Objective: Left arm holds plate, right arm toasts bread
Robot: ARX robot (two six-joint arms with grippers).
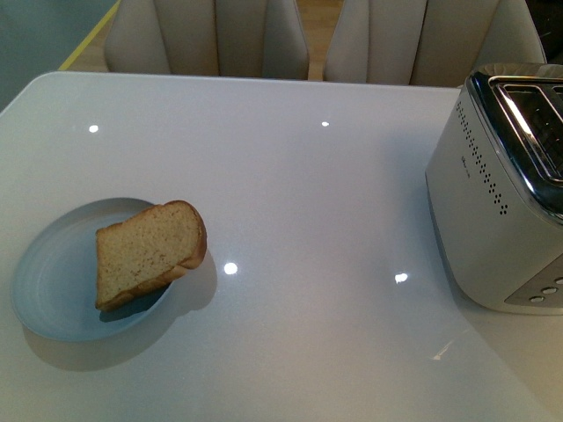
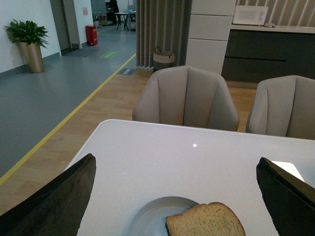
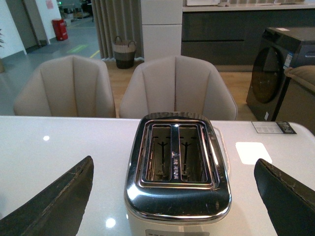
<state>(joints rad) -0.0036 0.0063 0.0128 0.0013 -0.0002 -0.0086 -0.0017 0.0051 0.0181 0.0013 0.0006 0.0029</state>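
Pale and glossy, the bench (image 1: 308, 176) fills the front view, with two beige chairs (image 1: 207, 35) tucked in behind it. Toward the left sits the plate (image 1: 53, 281). The bread (image 1: 149, 251) lies slanted in it, one end propped on the rim nearer the middle of the bench. The left pincer (image 2: 175, 158), seen only from its own wrist camera, hangs short of the plate with its jaws spread wide and nothing between them. At the far right stands the toaster (image 1: 493, 202), both slots (image 3: 172, 152) empty. The right pincer (image 3: 174, 160) hovers before it, likewise wide open and holding nothing. By my reading no step is under way yet. The left arm first needs to descend and clamp the plate's rim clear of the slice, and only then should the right arm cross over for the bread.
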